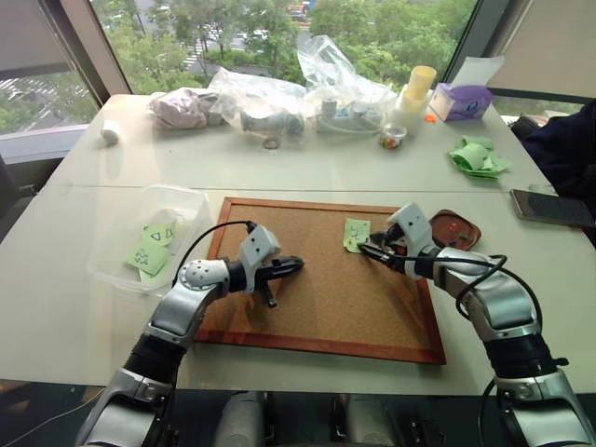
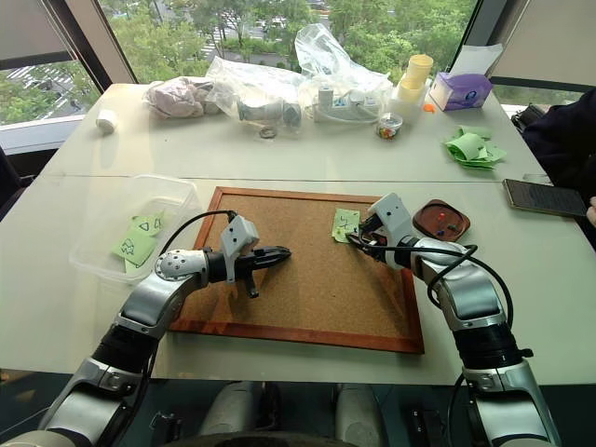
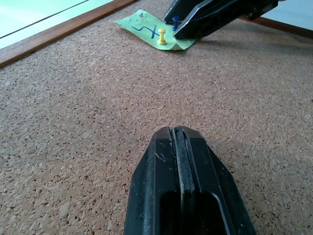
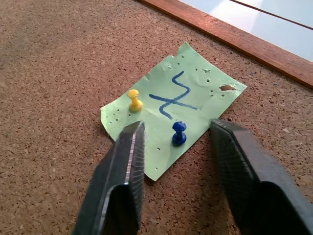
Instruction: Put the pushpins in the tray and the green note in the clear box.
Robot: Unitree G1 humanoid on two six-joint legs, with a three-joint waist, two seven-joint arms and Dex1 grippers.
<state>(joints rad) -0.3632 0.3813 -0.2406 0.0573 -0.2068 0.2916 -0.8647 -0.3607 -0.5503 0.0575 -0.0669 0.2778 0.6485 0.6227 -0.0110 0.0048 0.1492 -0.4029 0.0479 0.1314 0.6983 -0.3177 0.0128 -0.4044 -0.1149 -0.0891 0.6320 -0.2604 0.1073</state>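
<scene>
The green note [image 4: 195, 88], marked with blue pen, lies on the corkboard [image 1: 317, 289] near its far right corner. A yellow pushpin [image 4: 134, 100] and a blue pushpin [image 4: 179, 133] stand in it. My right gripper [image 4: 178, 128] is low over the note's near edge, jaws apart with the blue pushpin between them, neither finger touching it. My left gripper [image 1: 296, 265] hovers shut and empty over the board's left half, pointing toward the note. The reddish-brown tray [image 1: 470, 226] sits just off the board's right edge. To the left of the board stands the clear box [image 1: 186, 200].
Light-green notes with triangle drawings [image 1: 154, 244] lie in the clear box. A phone [image 1: 551, 207] rests at the right, crumpled green papers [image 1: 480, 156] behind it. Plastic bags [image 1: 307, 93], cups and a purple tissue box [image 1: 463, 100] line the far edge. A person's dark sleeve [image 1: 568, 149] is at far right.
</scene>
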